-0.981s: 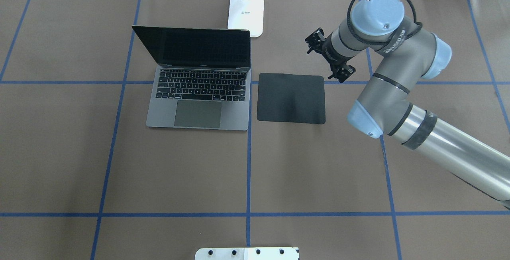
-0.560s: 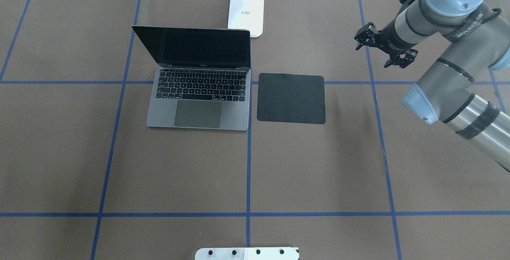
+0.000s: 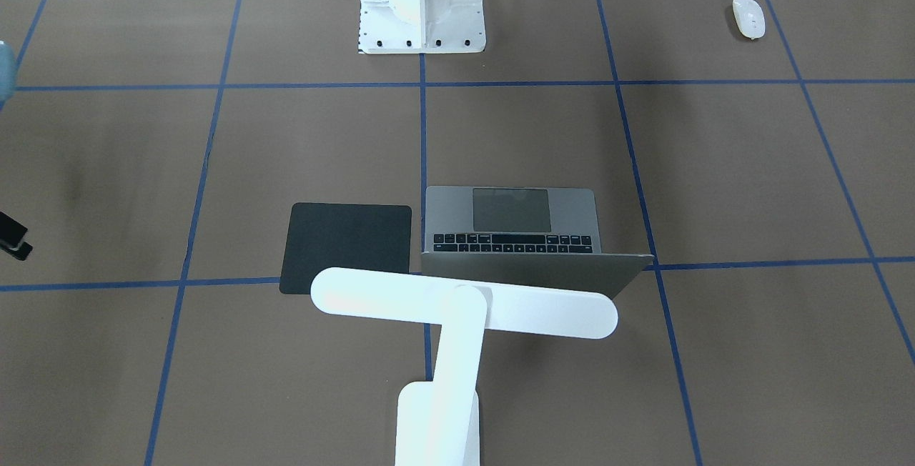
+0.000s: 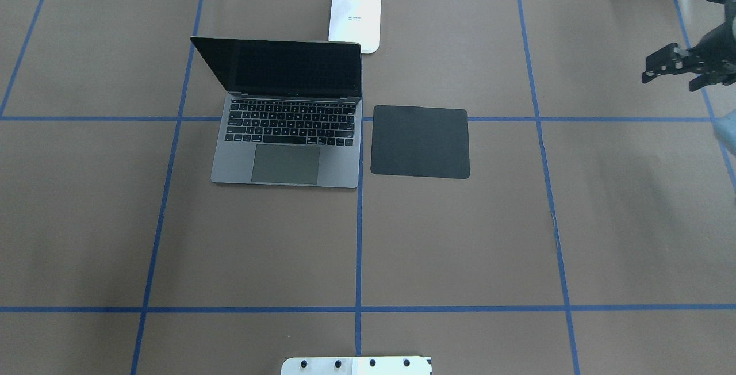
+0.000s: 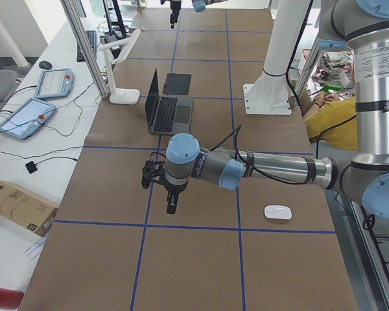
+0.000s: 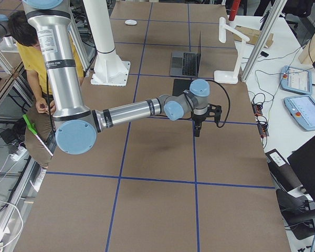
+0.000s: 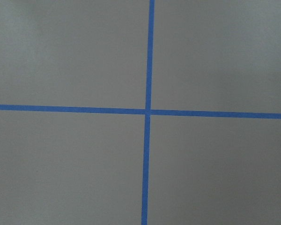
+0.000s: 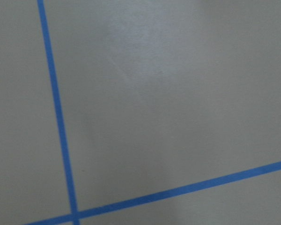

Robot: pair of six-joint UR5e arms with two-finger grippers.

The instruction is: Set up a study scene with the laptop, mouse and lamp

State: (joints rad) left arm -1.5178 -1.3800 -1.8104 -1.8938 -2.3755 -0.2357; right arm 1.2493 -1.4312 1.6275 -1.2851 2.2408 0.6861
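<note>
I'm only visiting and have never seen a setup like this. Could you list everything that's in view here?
laptop: one, grey, open, mid-table.
pad: one, black, flat beside the laptop, nothing on it.
lamp: one, white, behind the laptop.
mouse: one, white, alone near the robot's edge, on its left.
pedestal: one, white, bolted at the robot's edge.
table cover: one, brown with a blue tape grid.
handheld screens: two, grey, side bench.
cardboard box: one, brown, beside the table.
person: one, yellow shirt, behind the robot.
left gripper: one, black, over bare table; open.
right gripper: one, black, open, empty, table's right end.
</note>
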